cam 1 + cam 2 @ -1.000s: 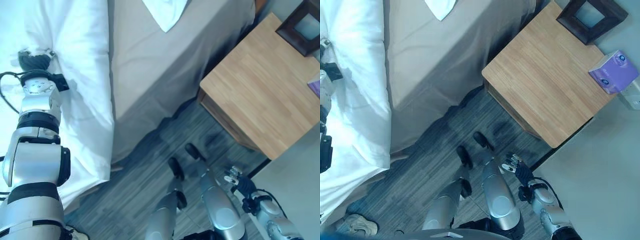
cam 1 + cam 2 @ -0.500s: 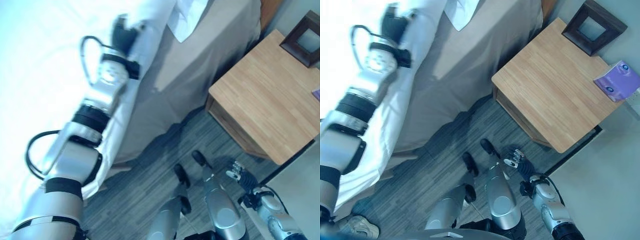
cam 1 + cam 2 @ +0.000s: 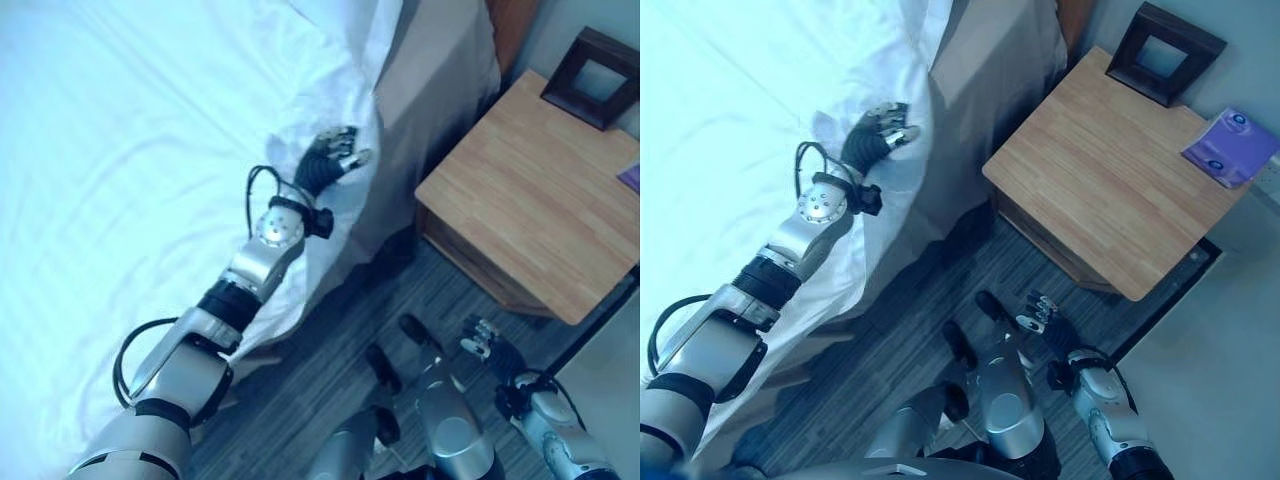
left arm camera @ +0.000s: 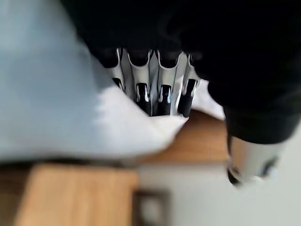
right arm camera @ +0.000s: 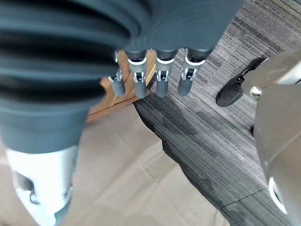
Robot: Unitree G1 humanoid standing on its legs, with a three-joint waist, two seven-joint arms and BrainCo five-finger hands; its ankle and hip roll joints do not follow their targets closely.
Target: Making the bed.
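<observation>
- The step in hand looks like drawing the white duvet (image 3: 150, 150) up toward the head of the bed: the left hand (image 3: 328, 162) is letting go of its edge with opening fingers, as the left wrist view shows with cloth gathered against the fingertips (image 4: 162, 96).
- The duvet covers most of the bed; its edge lies just short of the pillow (image 3: 350, 25), on the side facing the wooden nightstand (image 3: 520, 215), with a strip of grey-brown sheet (image 3: 440, 80) bare between duvet and nightstand.
- The next move probably calls for letting go of the edge fully and laying it flat, so the bare strip is covered evenly.
- The left arm is stretched out long over the duvet, wrist raised slightly above the cloth.
- The right hand (image 3: 1042, 312) hangs low over the carpet (image 3: 900, 330), near the nightstand's front corner, fingers relaxed and holding nothing.
</observation>
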